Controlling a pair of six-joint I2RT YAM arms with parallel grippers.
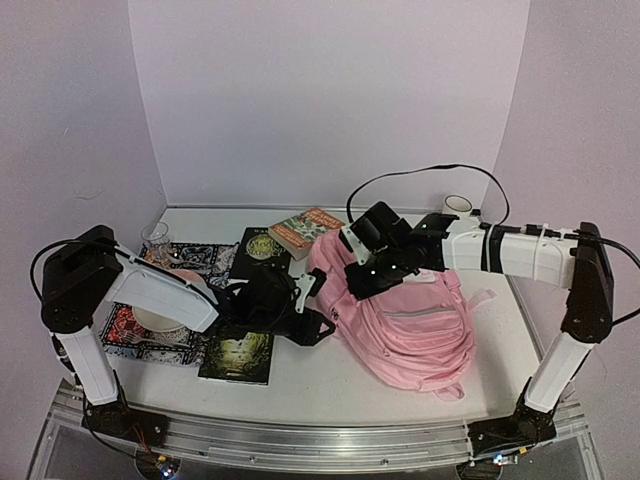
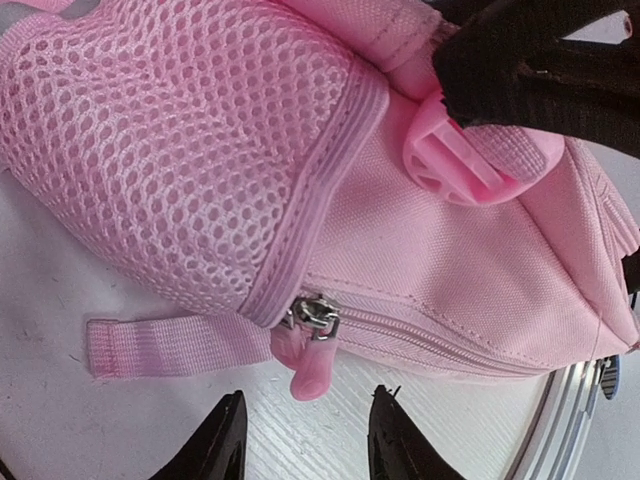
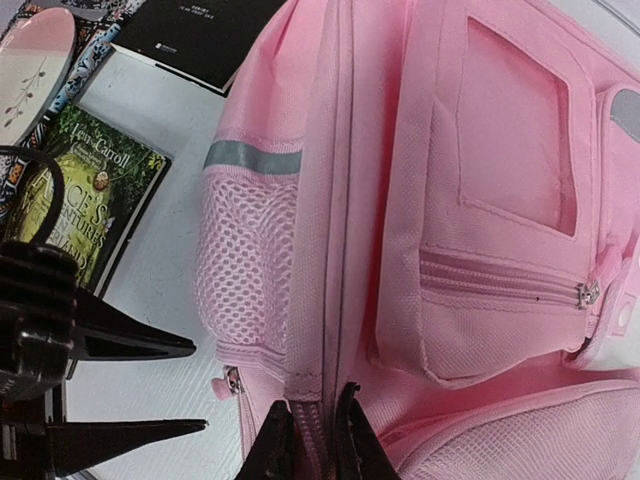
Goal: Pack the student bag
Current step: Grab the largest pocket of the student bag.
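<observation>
The student bag (image 1: 415, 320) is a large pink backpack lying on the table at centre right. My right gripper (image 1: 355, 283) is at its upper left edge. In the right wrist view, my right gripper (image 3: 308, 440) is shut on a fold of the bag's zipper seam beside the mesh side pocket (image 3: 245, 250). My left gripper (image 1: 322, 322) is open at the bag's left side. In the left wrist view, my left gripper (image 2: 305, 440) has its jaws apart just below a pink zipper pull (image 2: 312, 365), without touching it. The zipper is closed.
A green book (image 1: 238, 352) lies under the left arm. A black book (image 1: 262, 248) and an orange book (image 1: 305, 230) lie behind it. A plate (image 1: 160, 315) sits on patterned mats (image 1: 125, 335) at the left. A glass (image 1: 155, 237) and a white cup (image 1: 458, 205) stand at the back.
</observation>
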